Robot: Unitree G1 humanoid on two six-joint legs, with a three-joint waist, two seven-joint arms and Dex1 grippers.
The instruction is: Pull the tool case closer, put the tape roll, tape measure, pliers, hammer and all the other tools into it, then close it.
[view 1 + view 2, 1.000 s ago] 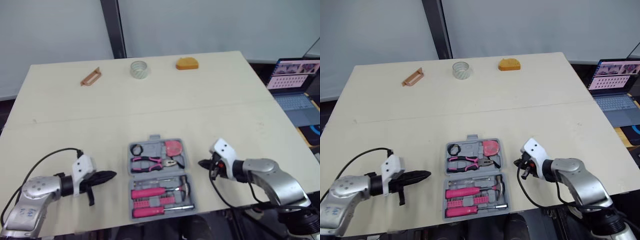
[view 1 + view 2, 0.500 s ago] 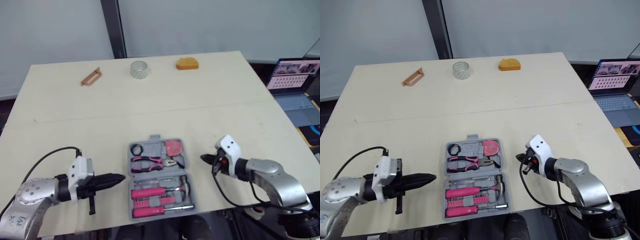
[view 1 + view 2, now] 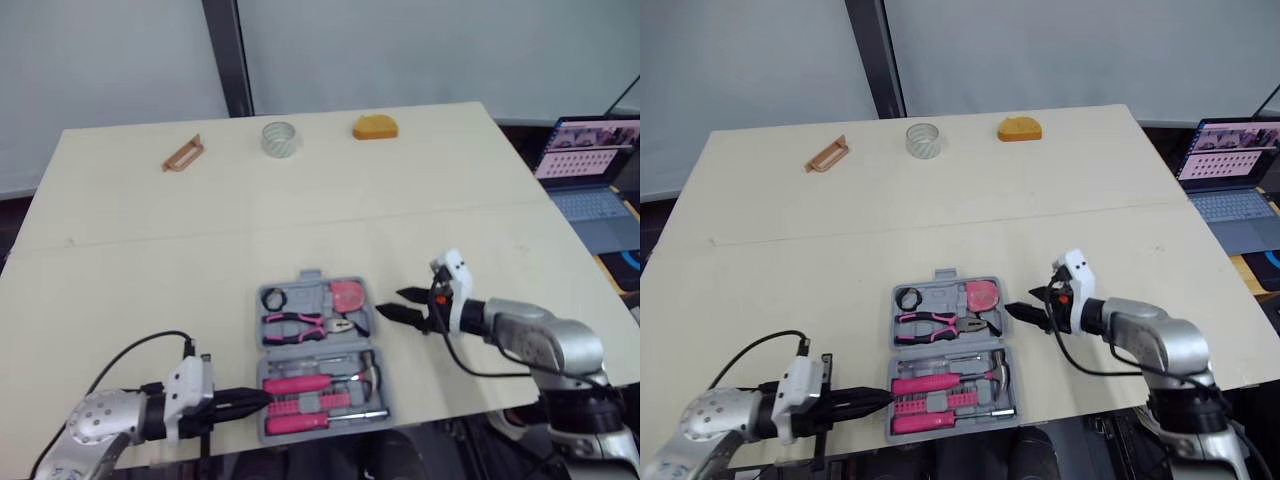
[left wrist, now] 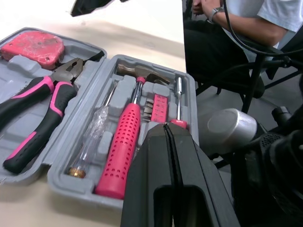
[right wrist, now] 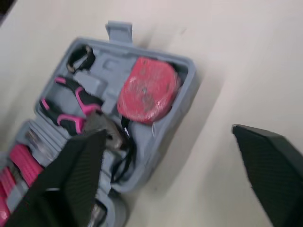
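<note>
The open tool case point(image 3: 309, 276) lies at the worktop's point(image 3: 150, 260) near edge, the left gripper point(image 3: 250, 401), fingers pressed together and empty, at its near-left corner, the right gripper point(image 3: 396, 305), fingers spread wide and empty, beside its right rim, probably to brace it for shifting.

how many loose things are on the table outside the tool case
3, all near the far edge: a brown clip-like piece on the left, a clear glass cup in the middle, an orange lump to its right.
</note>
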